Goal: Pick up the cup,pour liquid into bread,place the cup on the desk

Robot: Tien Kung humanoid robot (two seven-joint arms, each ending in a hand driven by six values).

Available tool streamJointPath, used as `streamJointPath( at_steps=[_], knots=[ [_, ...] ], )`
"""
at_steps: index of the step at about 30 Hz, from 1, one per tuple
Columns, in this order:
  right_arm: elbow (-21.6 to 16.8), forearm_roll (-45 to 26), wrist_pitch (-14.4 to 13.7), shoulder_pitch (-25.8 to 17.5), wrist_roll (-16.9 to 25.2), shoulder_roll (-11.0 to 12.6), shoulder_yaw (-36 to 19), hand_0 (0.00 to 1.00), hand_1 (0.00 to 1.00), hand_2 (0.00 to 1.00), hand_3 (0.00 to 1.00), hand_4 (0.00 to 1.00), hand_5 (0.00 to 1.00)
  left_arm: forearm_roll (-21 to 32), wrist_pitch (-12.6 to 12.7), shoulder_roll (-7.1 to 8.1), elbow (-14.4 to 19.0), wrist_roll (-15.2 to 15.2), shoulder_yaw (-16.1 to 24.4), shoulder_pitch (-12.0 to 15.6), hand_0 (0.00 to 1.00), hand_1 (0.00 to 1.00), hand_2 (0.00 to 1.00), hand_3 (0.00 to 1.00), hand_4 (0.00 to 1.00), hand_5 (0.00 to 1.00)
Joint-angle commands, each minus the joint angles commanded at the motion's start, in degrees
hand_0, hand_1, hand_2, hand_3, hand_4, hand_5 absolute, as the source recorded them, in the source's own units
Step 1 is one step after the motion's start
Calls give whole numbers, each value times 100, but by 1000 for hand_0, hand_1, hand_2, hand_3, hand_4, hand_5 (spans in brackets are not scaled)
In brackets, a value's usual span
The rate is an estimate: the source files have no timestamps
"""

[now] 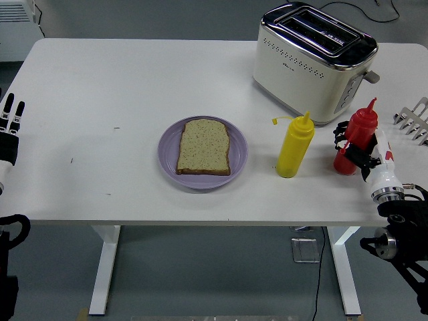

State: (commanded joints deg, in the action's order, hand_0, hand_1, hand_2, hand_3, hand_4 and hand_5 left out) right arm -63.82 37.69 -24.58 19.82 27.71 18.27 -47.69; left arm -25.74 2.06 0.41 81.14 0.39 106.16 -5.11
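Red squeeze bottle (pixel 358 134) is getting grasped by right hand (pixel 358 150), fingers wrapping it, pickup step; next needing lift toward bread (pixel 203 146); left hand (pixel 9 127) idling, fingers released.

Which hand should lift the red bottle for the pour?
Right. The right hand is already wrapped around the red bottle; the left hand sits at the table's far left edge, holding nothing.

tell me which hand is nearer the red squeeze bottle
Right. The right hand is wrapped around the red squeeze bottle near the table's right edge. The left hand rests at the far left edge, across the table from it.
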Motion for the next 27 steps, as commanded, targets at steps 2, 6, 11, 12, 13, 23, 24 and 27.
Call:
streamJointPath(
  at_steps=[2, 6, 11, 12, 13, 23, 24, 27],
  knots=[
    [1, -2, 1, -6, 0, 4, 0, 296, 341, 396, 404, 470, 73, -1, 0, 0, -1, 0, -1, 3, 791, 745, 745, 704, 515, 993],
    [-13, 34, -6, -41, 5, 19, -3, 296, 341, 396, 404, 470, 73, -2, -1, 0, -1, 0, -12, 15, 791, 745, 745, 704, 515, 993],
    [-38, 98, -10, -86, -9, 45, 7, 343, 364, 415, 408, 479, 89, -2, -1, 1, 0, 0, -21, 23, 791, 746, 746, 703, 516, 990],
    [-47, 115, -11, -100, -12, 55, 8, 343, 364, 415, 408, 479, 89, -3, -2, 2, 0, 0, -22, 24, 791, 746, 746, 703, 516, 990],
    [-55, 129, -12, -112, -15, 63, 8, 343, 364, 415, 408, 479, 89, -4, -2, 3, -1, 0, -23, 26, 791, 746, 746, 703, 516, 990],
    [-70, 220, -116, -177, 17, 97, 2, 531, 495, 520, 548, 537, 179, -3, -2, 10, 2, 0, -14, 15, 790, 745, 745, 704, 514, 989],
    [-65, 256, -119, -179, 4, 97, -3, 531, 495, 520, 548, 537, 179, -3, -2, 11, 4, -1, -11, 10, 790, 745, 745, 704, 514, 989],
    [-51, 332, -130, -184, -20, 99, -13, 729, 673, 703, 812, 657, 198, -2, -1, 12, 5, -1, 1, 2, 788, 745, 745, 704, 514, 988]
  ],
)
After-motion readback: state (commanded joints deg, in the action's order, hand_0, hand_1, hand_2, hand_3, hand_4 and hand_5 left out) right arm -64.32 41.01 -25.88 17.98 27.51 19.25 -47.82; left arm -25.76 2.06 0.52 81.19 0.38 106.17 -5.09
